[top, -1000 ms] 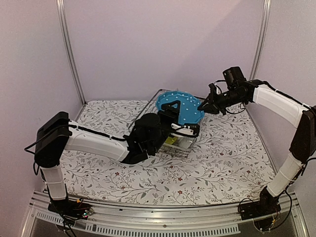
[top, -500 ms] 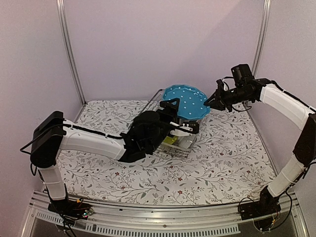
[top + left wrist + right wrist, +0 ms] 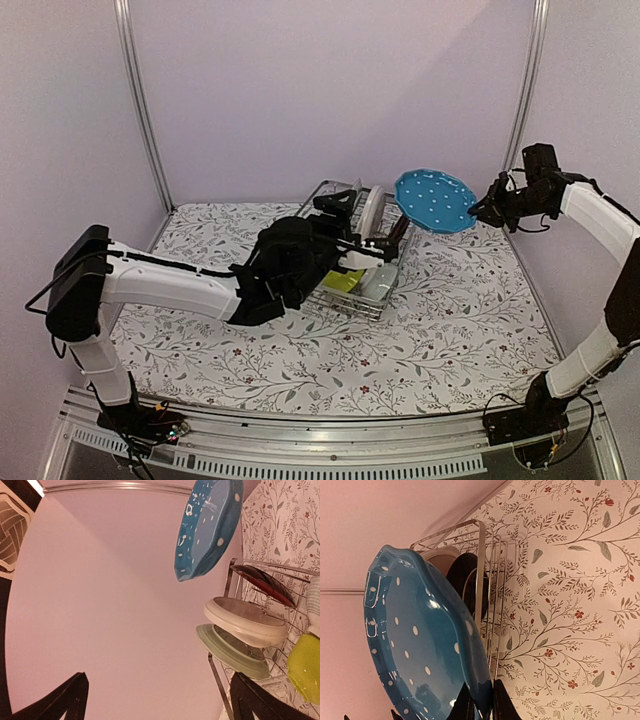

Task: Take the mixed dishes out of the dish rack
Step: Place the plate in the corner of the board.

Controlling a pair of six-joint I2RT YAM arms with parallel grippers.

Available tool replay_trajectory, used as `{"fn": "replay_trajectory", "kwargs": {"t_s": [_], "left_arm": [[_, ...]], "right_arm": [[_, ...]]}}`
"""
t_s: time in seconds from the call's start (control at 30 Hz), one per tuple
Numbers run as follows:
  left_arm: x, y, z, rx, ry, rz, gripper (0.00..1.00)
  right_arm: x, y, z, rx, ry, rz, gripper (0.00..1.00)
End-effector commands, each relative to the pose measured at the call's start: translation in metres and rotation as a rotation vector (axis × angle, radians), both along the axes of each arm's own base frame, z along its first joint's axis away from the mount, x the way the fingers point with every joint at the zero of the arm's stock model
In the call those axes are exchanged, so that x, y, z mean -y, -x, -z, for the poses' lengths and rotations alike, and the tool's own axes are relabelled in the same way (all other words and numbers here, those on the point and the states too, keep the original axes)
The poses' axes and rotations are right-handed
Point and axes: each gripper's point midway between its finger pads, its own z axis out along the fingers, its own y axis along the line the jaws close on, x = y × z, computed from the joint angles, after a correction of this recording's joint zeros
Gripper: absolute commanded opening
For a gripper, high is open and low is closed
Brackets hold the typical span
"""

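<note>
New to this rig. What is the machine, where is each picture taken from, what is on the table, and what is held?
Two white-and-black robot arms are bolted side by side at the near edge, each ending in a two-finger gripper. The wide picture comes from a fixed camera above and behind them; the other two come from a camera on each wrist. On the floral tablecloth stands a silver wire dish rack. It holds a dark red plate, a cream-white plate, a pale green plate and a yellow-green bowl. The right gripper is shut on the rim of a blue round plate with white dots, held in the air to the right of the rack. The left gripper is open and empty, close to the rack.
</note>
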Motion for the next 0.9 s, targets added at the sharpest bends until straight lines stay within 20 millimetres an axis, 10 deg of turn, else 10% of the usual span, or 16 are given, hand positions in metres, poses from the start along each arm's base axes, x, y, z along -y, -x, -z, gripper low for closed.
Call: {"fn": "replay_trajectory", "kwargs": {"t_s": [0.0,0.33,0.87], "left_arm": [[-0.008,-0.001,-0.010,-0.027,0.059,-0.006,1.00],[-0.016,-0.001,-0.019,-0.040,0.103,-0.016,0.99],[-0.023,-0.004,-0.026,-0.044,0.138,-0.027,1.00]], "right_arm": [[0.034,-0.004,-0.035,0.139,0.008,0.092,0.00],[0.109,-0.004,0.012,0.062,0.128,0.293,0.00],[0.127,-0.053,0.087,-0.026,0.136,0.324,0.00]]}}
